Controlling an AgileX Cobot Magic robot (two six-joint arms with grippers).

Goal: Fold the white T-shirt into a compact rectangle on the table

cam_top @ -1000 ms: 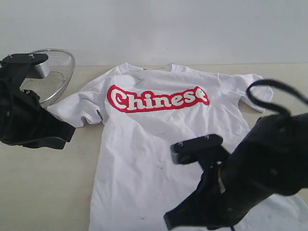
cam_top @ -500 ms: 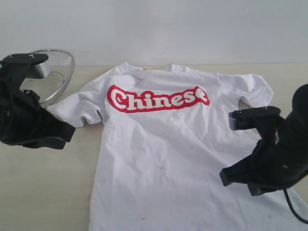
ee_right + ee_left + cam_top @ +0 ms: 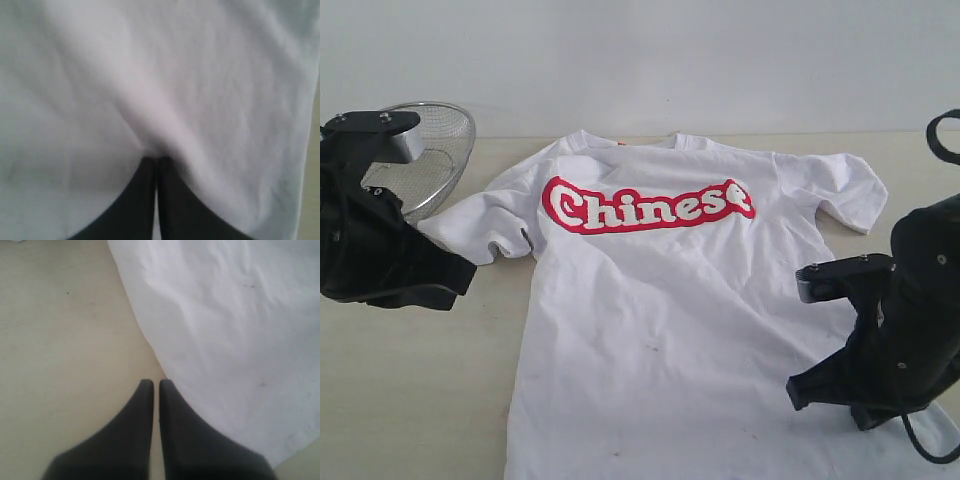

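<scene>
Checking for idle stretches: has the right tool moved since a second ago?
Yes. The right tool swung right across the white T-shirt, from below the middle of the red lettering to the shirt's right-hand edge in the exterior view.

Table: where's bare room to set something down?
Near-left table, between left arm and white T-shirt edge. Small far-right strip past the sleeve. Crowded: mesh basket far left, right arm over the shirt's near-right side.
</scene>
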